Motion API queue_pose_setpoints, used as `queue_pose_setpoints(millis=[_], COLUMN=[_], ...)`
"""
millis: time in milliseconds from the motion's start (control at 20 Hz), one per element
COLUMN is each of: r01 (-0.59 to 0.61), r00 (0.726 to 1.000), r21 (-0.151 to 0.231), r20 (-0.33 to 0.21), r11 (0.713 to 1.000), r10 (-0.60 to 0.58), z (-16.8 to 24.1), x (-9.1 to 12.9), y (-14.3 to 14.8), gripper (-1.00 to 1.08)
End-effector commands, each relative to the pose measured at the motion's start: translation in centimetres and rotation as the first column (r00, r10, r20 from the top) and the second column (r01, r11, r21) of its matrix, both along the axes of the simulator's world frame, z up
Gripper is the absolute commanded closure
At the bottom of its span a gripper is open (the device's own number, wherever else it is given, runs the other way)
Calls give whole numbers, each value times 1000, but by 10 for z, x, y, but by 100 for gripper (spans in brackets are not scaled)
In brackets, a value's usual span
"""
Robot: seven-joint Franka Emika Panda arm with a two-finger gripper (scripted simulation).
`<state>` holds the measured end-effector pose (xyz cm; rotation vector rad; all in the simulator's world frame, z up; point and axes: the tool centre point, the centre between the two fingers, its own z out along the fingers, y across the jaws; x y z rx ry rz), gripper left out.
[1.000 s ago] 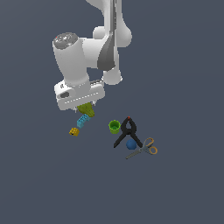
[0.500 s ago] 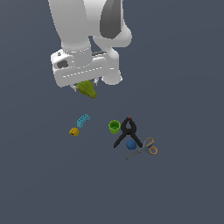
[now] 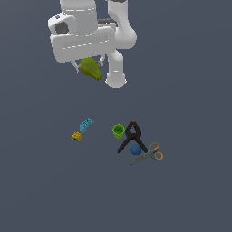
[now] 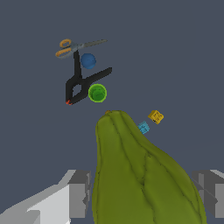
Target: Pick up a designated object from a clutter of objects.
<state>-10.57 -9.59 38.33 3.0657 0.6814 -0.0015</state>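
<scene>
Nearest the wrist camera, the olive-green, ribbed, pear-shaped lump [image 4: 140,175] fills the lower centre of the frame, its tapered end pointing away toward the floor. The grey fingers [image 4: 78,192] of the gripper [image 3: 89,67] stand on either side of its broad end and pinch it there, where the body is thickest. That hold looks secure enough for carrying.

In the exterior view the lump hangs in the upper left of the frame under the white hand, well above the dark floor [image 3: 190,190] and apart from everything else, so the pick appears essentially done.

Farther off, at mid-frame in the exterior view, the rest of the clutter lies on the floor: a small cyan studded brick [image 3: 86,124] beside a small yellow block [image 3: 76,136], then a bright green round cup [image 3: 118,131] touching a black clamp [image 3: 132,137], a blue ball [image 3: 136,149] and orange-handled scissors [image 3: 148,154].
</scene>
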Motion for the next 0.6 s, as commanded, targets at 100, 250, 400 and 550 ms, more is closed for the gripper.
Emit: queue_pose_setpoints(millis=[100,250,400,550], r01=[0,0,0,-1], r00=[1000,1000,1000,1000], r21=[0,1,1,1], r20=[1,1,1,1], r11=[1000,1000,1000,1000], r10=[0,0,0,1], z=[27,38,45,47], x=[-7,-10,-11,-12], y=[5,6,8,8], gripper=[108,108,108,108])
